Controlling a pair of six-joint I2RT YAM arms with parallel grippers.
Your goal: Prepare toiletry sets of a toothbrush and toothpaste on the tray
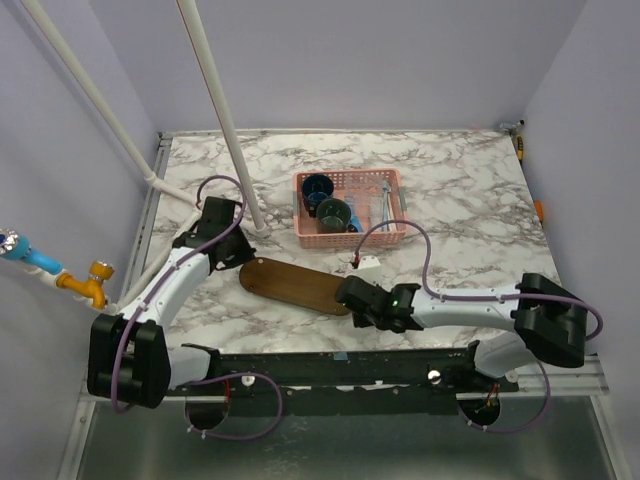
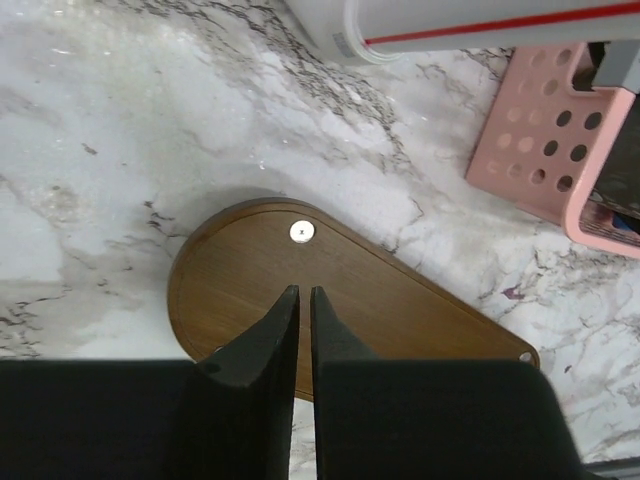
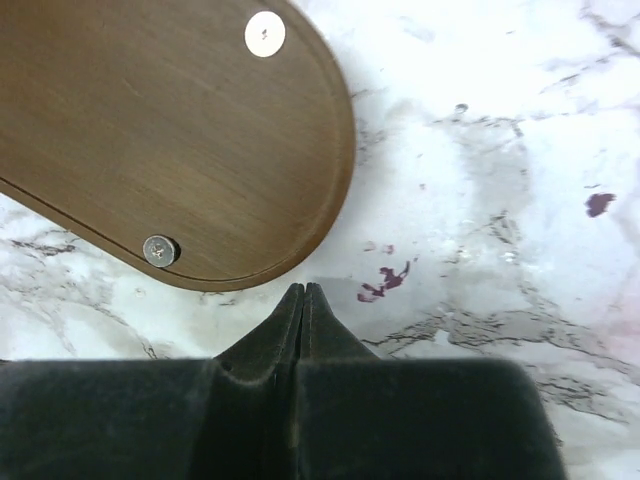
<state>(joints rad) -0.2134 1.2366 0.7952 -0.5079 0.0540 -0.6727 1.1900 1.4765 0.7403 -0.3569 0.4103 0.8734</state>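
The dark brown oval tray [image 1: 295, 285] lies bare on the marble, in front of the pink basket [image 1: 347, 176]. Slim pale toothbrushes [image 1: 389, 205] lie in the basket's right part; I cannot make out any toothpaste tubes. My left gripper [image 1: 245, 257] hovers over the tray's left end, and in the left wrist view the gripper [image 2: 299, 290] is shut with nothing in it above the wood [image 2: 400, 300]. My right gripper [image 1: 350, 296] sits at the tray's right end. In the right wrist view the gripper [image 3: 304, 287] is shut, just off the tray's [image 3: 150, 130] rim.
Two dark blue-green cups [image 1: 326, 198] stand in the basket's left part. A white pipe [image 1: 225, 120] slants down to the table just behind my left gripper, and shows as a pipe [image 2: 480, 20] close to the basket corner [image 2: 540, 130]. Nothing lies between basket and tray.
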